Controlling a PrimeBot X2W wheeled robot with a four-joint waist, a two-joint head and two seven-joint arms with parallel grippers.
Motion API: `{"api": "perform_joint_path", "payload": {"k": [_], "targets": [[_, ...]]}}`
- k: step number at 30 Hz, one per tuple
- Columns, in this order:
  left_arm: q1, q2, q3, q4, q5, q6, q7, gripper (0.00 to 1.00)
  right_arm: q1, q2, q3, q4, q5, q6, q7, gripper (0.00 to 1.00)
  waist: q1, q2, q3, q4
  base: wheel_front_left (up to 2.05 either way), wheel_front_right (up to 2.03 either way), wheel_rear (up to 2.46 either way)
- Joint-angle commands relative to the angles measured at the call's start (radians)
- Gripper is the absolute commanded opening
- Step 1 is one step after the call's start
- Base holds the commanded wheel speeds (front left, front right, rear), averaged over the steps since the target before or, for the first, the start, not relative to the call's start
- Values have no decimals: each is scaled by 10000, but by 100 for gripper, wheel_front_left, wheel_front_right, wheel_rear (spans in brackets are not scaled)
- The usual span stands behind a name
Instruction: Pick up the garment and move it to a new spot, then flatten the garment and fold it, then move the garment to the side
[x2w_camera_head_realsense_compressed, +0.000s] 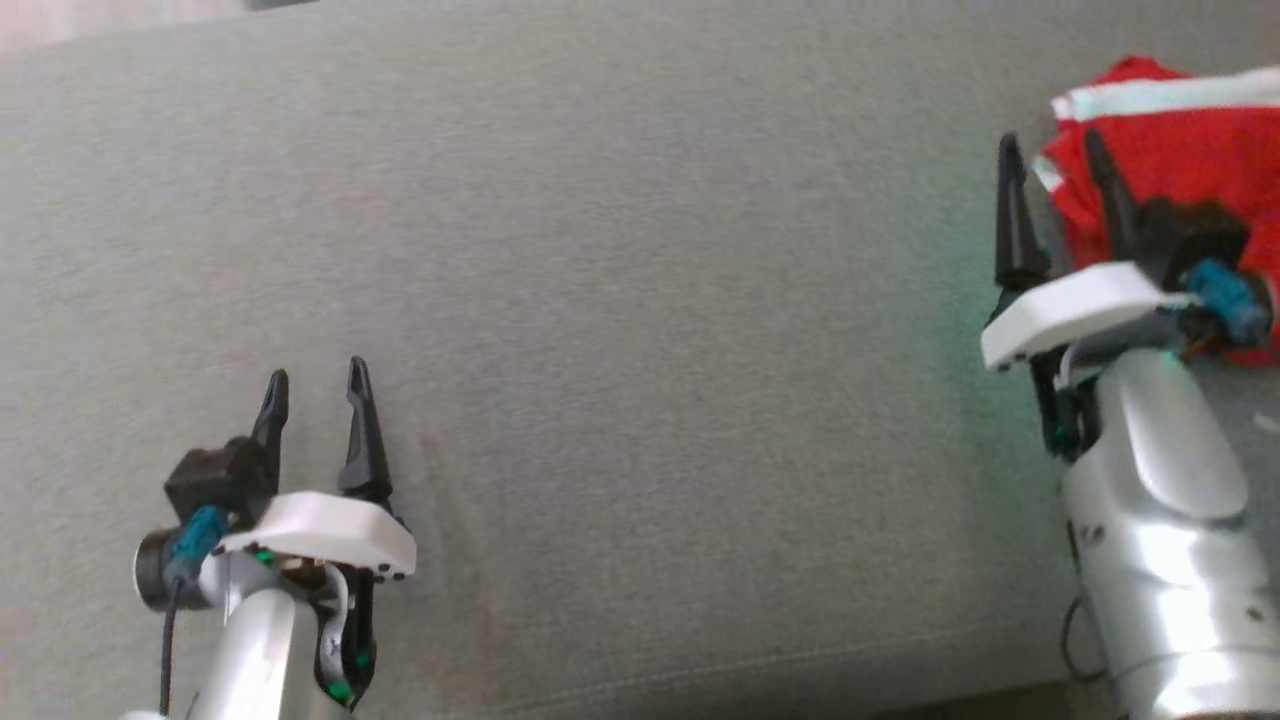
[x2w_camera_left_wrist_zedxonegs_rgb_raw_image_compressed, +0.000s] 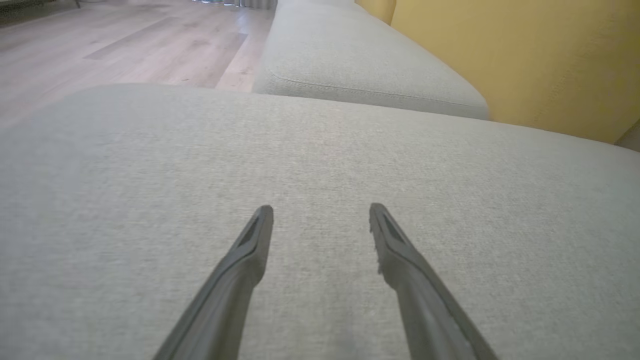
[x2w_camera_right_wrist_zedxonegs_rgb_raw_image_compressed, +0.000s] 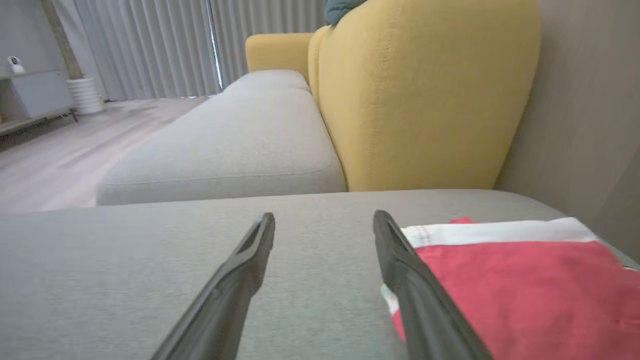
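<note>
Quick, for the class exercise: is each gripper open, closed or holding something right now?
Left gripper: open, empty, over the grey cushion.
Right gripper: open, empty, beside the red garment.

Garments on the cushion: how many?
1. The red garment lies on the grey cushion at the head view's upper right, beside the right tool; the frame cuts it off.
</note>
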Motion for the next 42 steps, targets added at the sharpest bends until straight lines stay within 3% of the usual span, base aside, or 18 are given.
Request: {"api": "perform_joint_path", "payload": {"k": [1, 13, 23, 24, 28, 42], "targets": [[-94, 125, 316, -327, -86, 64, -53, 100, 107, 147, 178, -524, 183, 65, -107, 100, 0, 0, -334, 502, 0, 0, 0], [580, 125, 580, -528, -85, 161, -53, 100, 1843, 312, 1148, -944, 1286, 65, -111, 100, 0, 0, -1339, 1496, 0, 0, 0], [941, 125, 672, -487, -366, -326, -53, 100, 2261, 314, 1520, -1067, 1618, 65, -112, 100, 0, 0, -1848, 1580, 0, 0, 0], [1148, 2, 356, -183, -370, -358, 1, 0, 2495, 223, 1277, -747, 1573, 0, -4, 0, 0, 0, -1832, 1572, 0, 0, 0], [1510, -91, 357, 411, -434, -360, 33, 0, 3045, 232, 1262, -264, 1615, -2, 38, 0, 0, 0, -1859, 1579, 0, 0, 0], [1410, -67, 547, 257, -1961, -539, 449, 0, 3293, 242, 1028, -776, 3211, 6, 452, 0, 0, 0, -1923, 1563, 0, 0, 0]]}}
